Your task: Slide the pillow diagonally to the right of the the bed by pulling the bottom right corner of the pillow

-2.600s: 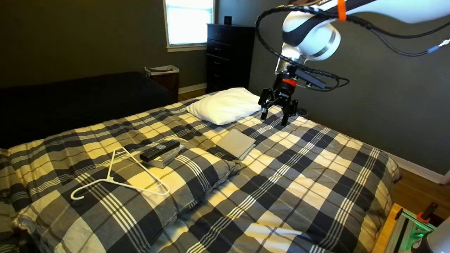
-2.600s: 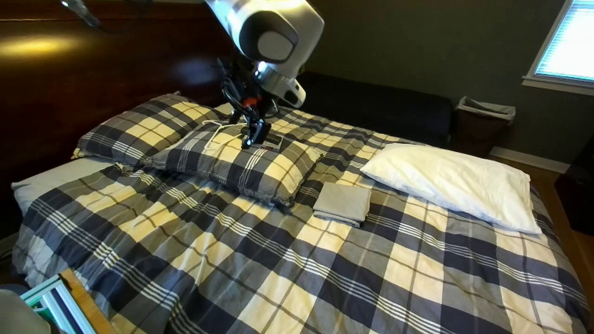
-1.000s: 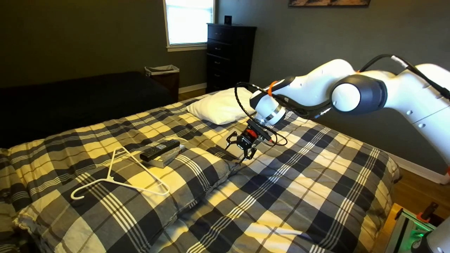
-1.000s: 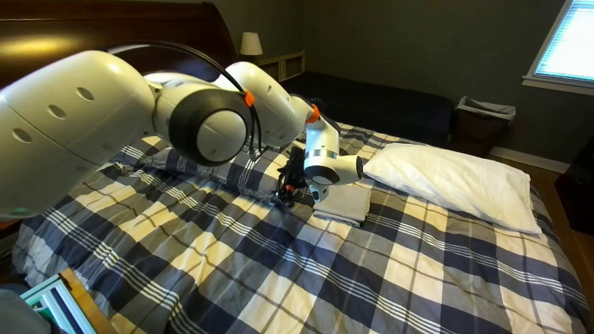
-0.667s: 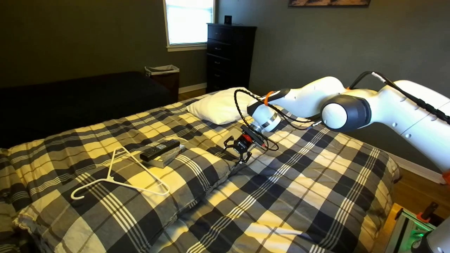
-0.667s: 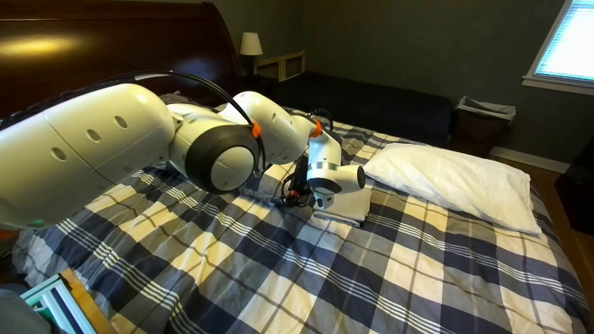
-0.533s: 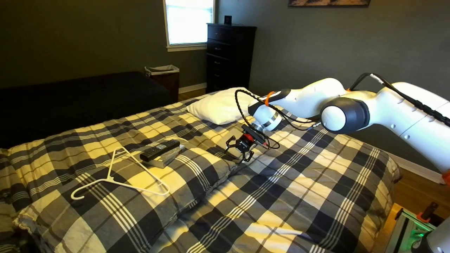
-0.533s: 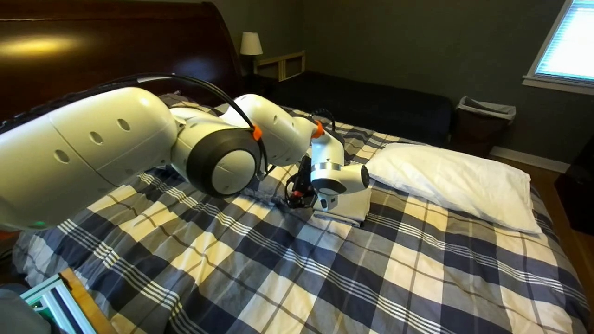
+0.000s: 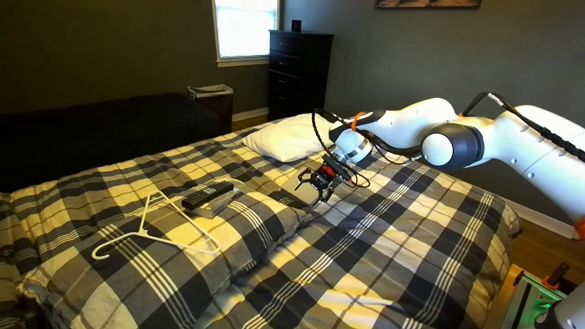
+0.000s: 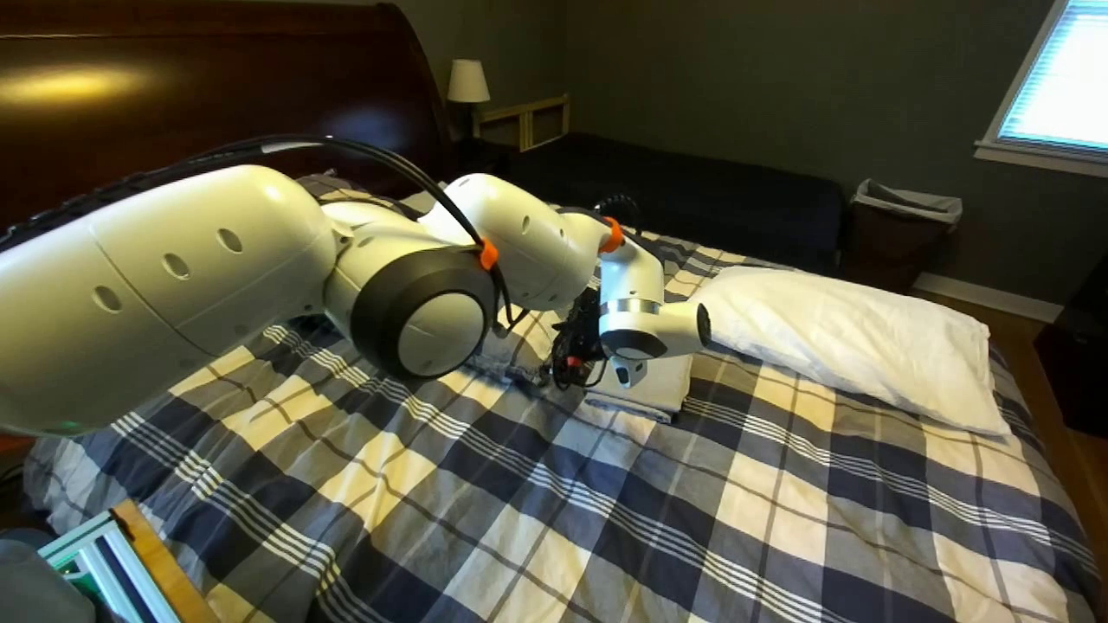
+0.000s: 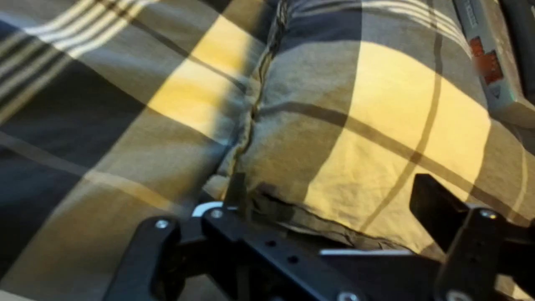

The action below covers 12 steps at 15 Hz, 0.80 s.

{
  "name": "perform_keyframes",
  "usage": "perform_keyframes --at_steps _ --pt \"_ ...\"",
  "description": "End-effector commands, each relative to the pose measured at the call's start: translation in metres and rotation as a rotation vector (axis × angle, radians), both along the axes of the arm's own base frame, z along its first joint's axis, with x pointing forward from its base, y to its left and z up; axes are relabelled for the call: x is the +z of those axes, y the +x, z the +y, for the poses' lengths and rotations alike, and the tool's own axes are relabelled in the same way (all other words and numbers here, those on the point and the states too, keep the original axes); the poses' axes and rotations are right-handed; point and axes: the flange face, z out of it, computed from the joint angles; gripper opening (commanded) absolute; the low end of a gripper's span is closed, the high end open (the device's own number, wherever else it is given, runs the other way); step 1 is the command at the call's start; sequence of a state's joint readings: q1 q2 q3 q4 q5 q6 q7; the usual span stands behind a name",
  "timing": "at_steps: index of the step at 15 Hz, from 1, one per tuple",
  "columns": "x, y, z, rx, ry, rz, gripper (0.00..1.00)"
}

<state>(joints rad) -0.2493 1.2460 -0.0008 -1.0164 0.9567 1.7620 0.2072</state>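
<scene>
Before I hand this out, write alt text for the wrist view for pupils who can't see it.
An open gripper at a corner of the plaid pillow; contact unclear. The bed, in matching plaid, shows at left; a grey box lies on the pillow at upper right.

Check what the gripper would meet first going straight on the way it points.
Most likely the plaid pillow, near the corner that shows ahead of the open gripper in the wrist view, though depth is unclear.

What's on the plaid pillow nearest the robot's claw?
A white hanger, and a black remote atop a grey boxy item. Beneath that item, the pillow is hidden.
</scene>
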Motion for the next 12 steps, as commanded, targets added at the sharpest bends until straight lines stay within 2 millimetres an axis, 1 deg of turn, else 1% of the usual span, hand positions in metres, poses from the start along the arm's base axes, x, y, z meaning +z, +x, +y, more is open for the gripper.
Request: perform_keyframes --at_steps 1,2,5,7,9,11,12 --pt "-0.023 0.002 0.014 -0.031 -0.083 -0.183 1.0" --pt "-0.033 0.002 0.018 -0.044 -0.106 -0.239 1.0" --pt "-0.05 -0.001 0.028 -0.066 -0.165 -0.37 1.0" --pt "-0.059 -0.008 0.029 -0.065 -0.19 -0.421 1.0" --pt "-0.068 -0.017 0.038 -0.01 -0.21 -0.431 1.0" --pt "-0.073 -0.029 0.037 0.056 -0.206 -0.451 1.0" --pt "-0.073 -0.036 0.032 0.073 -0.185 -0.488 1.0"
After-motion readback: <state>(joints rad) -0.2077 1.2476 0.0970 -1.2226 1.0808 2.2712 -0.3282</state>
